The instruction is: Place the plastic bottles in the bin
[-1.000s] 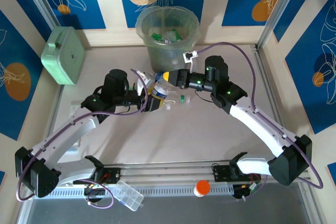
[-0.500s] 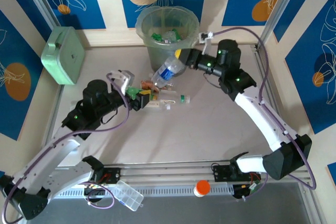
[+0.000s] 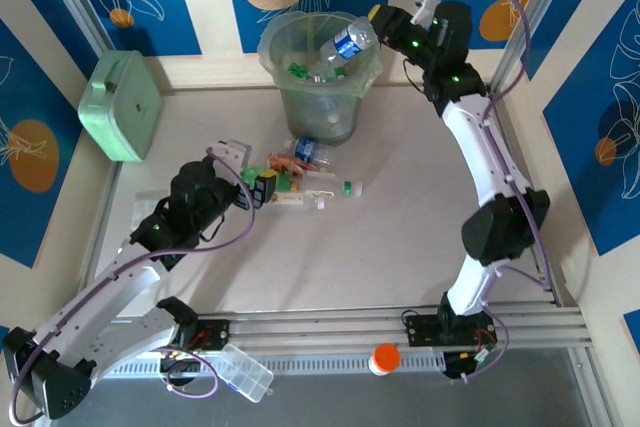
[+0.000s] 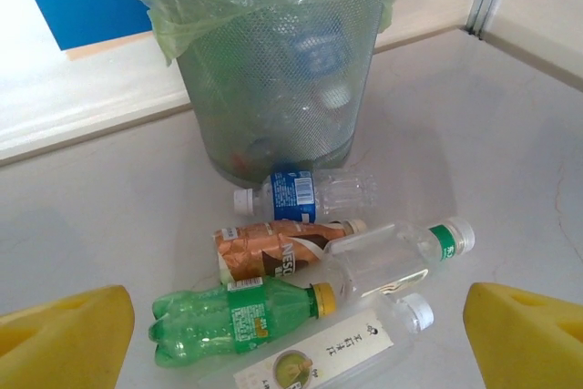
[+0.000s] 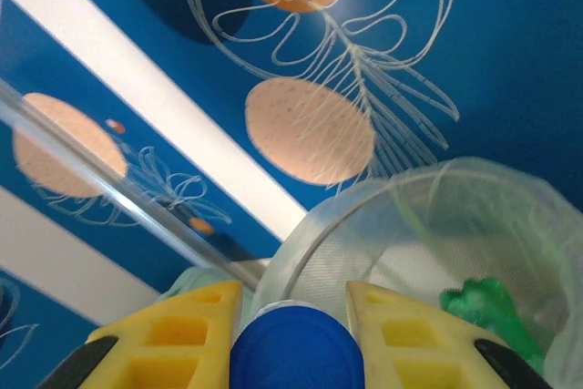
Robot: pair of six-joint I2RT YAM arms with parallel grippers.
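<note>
Blue leaf-patterned wall panels enclose a pale bench, with the bin standing at its far edge. The right pincer is pinching a clear blue-labelled bottle at its blue cap, so that the body slants down over the bin's mouth, above the bottles already inside. The left pincer is spread wide, well above the bench, facing a cluster of five bottles lying in front of the bin: a second blue-labelled bottle nearest the bin wall, a brown-labelled bottle, a green-banded clear bottle, a green bottle and a white-labelled bottle.

Likely hazards: released while slanted and close to the rim, the held bottle could strike the edge or drag the liner and tumble back out. The five lie touching or overlapping, so fingers closing on one may push its neighbours, and a round, light body could roll or squirt from the grip.
</note>
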